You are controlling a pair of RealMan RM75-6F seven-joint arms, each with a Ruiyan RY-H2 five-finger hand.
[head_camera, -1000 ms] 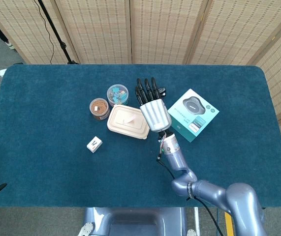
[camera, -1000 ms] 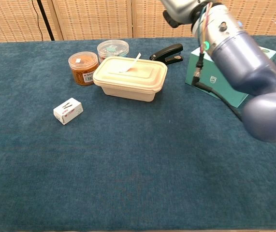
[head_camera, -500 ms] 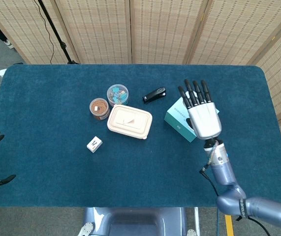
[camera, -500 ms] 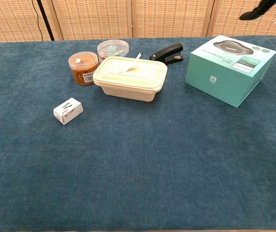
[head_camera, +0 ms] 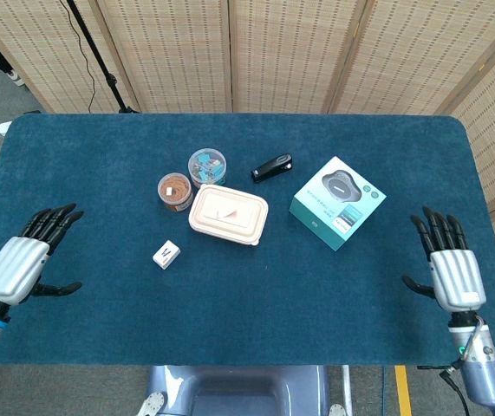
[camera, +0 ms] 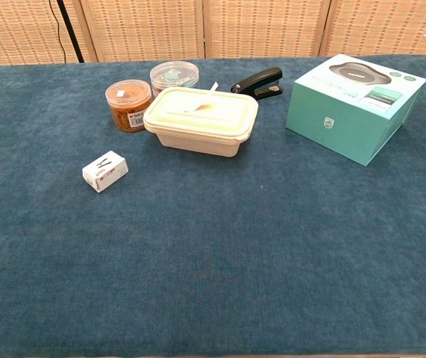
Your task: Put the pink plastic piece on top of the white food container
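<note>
Only the head view shows the left hand and right hand, both spread and holding nothing. The pink plastic piece (clearer from the chest) lies on the white food container.

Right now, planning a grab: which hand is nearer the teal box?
Right. The right hand hangs open off the teal box's lower right, near the table edge; the left hand is across the table, past the white food container.

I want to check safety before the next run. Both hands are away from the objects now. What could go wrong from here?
1. The pink piece lies loose on the container lid; a bump might slide it off.
2. Two jars and the stapler stand close around the container, so a returning hand could knock them.
3. The right hand and left hand sit near the table edges and might catch them.
</note>
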